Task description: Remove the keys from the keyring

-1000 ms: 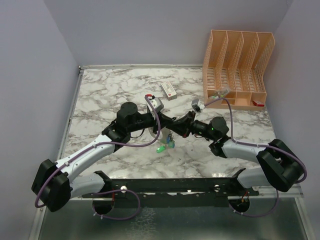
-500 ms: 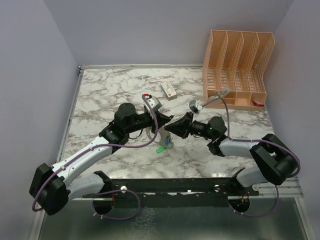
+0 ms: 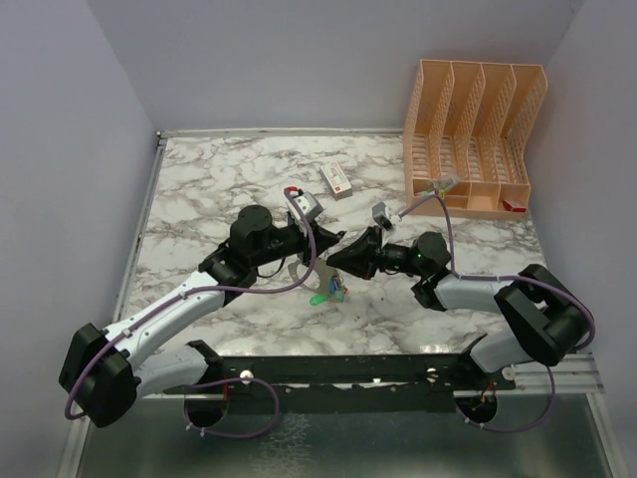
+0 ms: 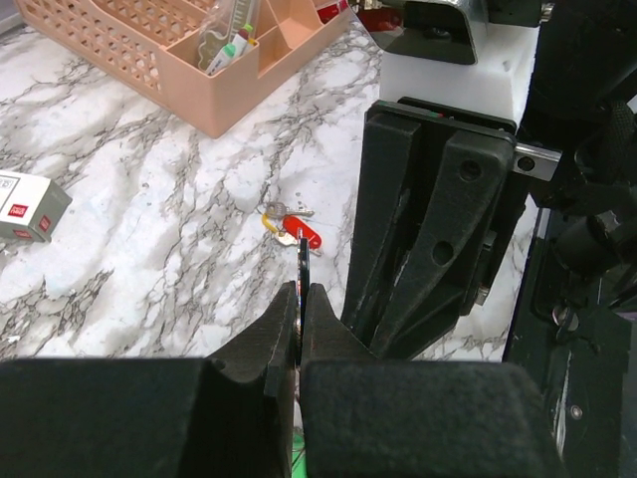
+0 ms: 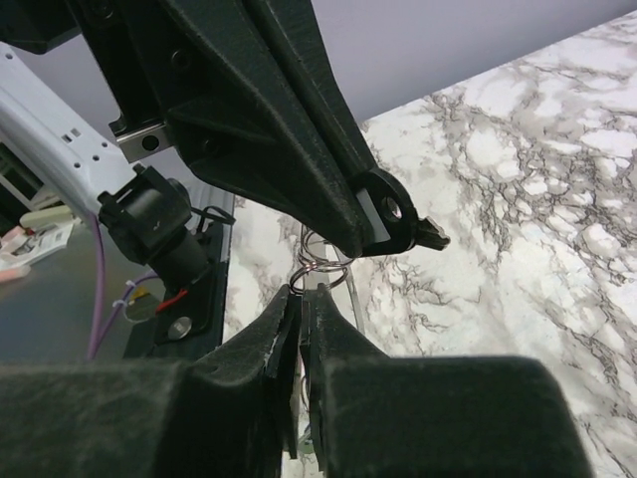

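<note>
Pinched between the closed fingers of the left gripper (image 4: 301, 295): a small black-headed key (image 5: 394, 210), holed head poking out at 3 o'clock in the right wrist view. In the right gripper (image 5: 299, 301), fingers slightly apart and opening: the thin grey wire keyring (image 5: 322, 267), coils showing just at 12 o'clock of the fingertips, right under the black key. Both grippers tip to tip above the middle of the white-and-grey marble table (image 3: 199, 189). Just at 6 o'clock of them from above, a green-headed key (image 3: 319, 297) and a blue-headed key (image 3: 339, 289); hanging or lying, cannot tell. On the marble at 12 o'clock of the left fingertips, a red-headed key (image 4: 308, 237) with silvery blades. Farther out, at 1 o'clock, a peach slotted plastic organiser (image 3: 476, 100); at 12 o'clock, a white rectangular box with a red mark (image 3: 337, 179).
</note>
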Controlling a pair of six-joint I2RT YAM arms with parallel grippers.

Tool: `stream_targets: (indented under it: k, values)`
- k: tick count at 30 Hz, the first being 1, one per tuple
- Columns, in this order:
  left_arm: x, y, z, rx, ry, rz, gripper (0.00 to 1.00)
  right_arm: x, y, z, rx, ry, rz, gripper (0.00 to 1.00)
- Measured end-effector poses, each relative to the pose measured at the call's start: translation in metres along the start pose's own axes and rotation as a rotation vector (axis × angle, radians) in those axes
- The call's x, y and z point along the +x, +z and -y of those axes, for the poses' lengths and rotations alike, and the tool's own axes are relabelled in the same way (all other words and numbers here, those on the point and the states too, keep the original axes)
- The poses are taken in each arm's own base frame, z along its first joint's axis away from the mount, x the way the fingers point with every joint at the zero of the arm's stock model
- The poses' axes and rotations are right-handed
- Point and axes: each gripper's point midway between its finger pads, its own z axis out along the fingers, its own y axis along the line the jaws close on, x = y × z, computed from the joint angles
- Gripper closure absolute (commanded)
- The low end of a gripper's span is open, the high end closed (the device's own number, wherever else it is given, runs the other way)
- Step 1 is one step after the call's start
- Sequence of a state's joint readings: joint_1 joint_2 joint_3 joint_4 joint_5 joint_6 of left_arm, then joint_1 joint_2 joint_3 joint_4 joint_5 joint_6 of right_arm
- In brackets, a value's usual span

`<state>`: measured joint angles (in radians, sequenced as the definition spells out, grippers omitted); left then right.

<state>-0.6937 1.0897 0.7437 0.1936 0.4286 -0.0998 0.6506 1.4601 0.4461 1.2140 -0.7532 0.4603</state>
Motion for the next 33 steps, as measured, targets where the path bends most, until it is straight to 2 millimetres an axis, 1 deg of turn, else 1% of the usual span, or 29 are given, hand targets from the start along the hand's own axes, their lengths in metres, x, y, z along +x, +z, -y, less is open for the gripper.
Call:
stream_targets:
  k: [5, 8, 16, 22, 33]
  values:
    - [0.0, 0.0, 0.0, -0.003, -0.005, 0.001, 1.0, -0.004, -0.003, -0.001, 0.009, -0.026, 0.013, 0.73]
    - [0.0, 0.0, 0.0, -0.002, -0.006, 0.0, 1.0, -0.009, -0.004, -0.002, 0.018, -0.037, 0.032, 0.68]
    - [-0.001, 0.0, 0.0, -0.002, -0.007, 0.005, 1.0, -0.012, -0.006, -0.001, 0.04, -0.04, 0.065, 0.67]
    - [0.002, 0.0, 0.0, -0.002, -0.015, -0.002, 1.0, -0.015, -0.006, 0.001, 0.048, -0.049, 0.082, 0.67]
    - [0.004, 0.0, 0.0, -0.003, -0.021, -0.002, 1.0, -0.002, -0.004, 0.008, 0.053, -0.009, 0.067, 0.66]
